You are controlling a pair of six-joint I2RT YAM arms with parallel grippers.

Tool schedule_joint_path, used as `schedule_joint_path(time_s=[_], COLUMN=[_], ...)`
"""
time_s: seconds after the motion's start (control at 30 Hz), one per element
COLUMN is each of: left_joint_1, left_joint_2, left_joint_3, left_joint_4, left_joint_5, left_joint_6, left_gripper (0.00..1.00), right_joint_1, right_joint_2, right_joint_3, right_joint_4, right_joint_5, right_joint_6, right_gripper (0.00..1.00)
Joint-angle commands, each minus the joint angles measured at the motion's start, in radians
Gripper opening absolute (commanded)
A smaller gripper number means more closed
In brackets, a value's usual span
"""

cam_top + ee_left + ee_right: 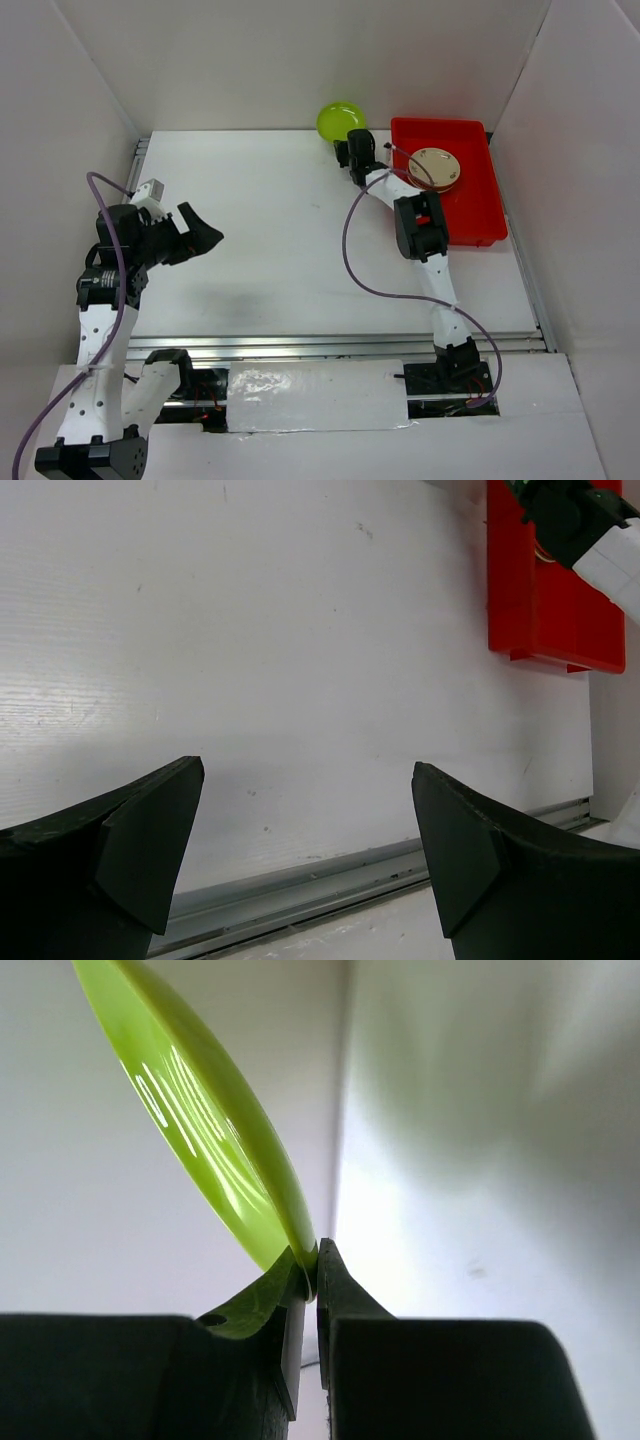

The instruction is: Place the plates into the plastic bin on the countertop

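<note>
Holding two plates (436,168), the bin (470,215) neighbours one gripped lime plate (338,120).

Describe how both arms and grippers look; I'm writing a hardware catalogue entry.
Both the left arm and right arm have white links with black joint housings, and a purple cable loops along each. The left's links are dotted with small holes; the right's black middle block bears a red patch. The left gripper and right gripper have matte black, wedge-shaped fingers.
</note>
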Motion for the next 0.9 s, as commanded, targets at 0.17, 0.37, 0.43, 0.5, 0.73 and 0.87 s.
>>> schedule_joint_path(time_s=[0.17,0.37,0.43,0.5,0.73,0.87], left_joint_1=[0.009,0.018,0.018,0.019,0.026,0.026], left_joint_2=[-0.004,-0.017,-0.02,-0.026,-0.044,-0.047], left_joint_3=[0.011,-0.001,0.0,-0.001,0.0,-0.007], left_joint_4=[0.002,0.002,-0.002,-0.005,-0.011,-0.01], left_joint_5=[-0.028,-0.044,-0.05,-0.047,-0.053,-0.065], left_joint_6=[0.015,0.017,0.017,0.018,0.021,0.024], left_gripper=[0.99,0.99,0.99,0.99,0.99,0.99], right_joint_1=[-0.008,0.0,-0.007,-0.029,-0.079,-0.14], right_joint_2=[-0.016,-0.127,-0.202,-0.264,-0.555,-0.76], right_joint_3=[0.17,0.099,-0.037,-0.12,-0.439,-0.631], right_joint_4=[0.124,0.214,0.235,0.247,0.156,0.055], right_joint_5=[-0.276,-0.404,-0.382,-0.391,-0.234,-0.102], right_joint_6=[-0.02,-0.081,-0.111,-0.113,-0.211,-0.216], right_gripper=[0.0,0.0,0.0,0.0,0.0,0.0])
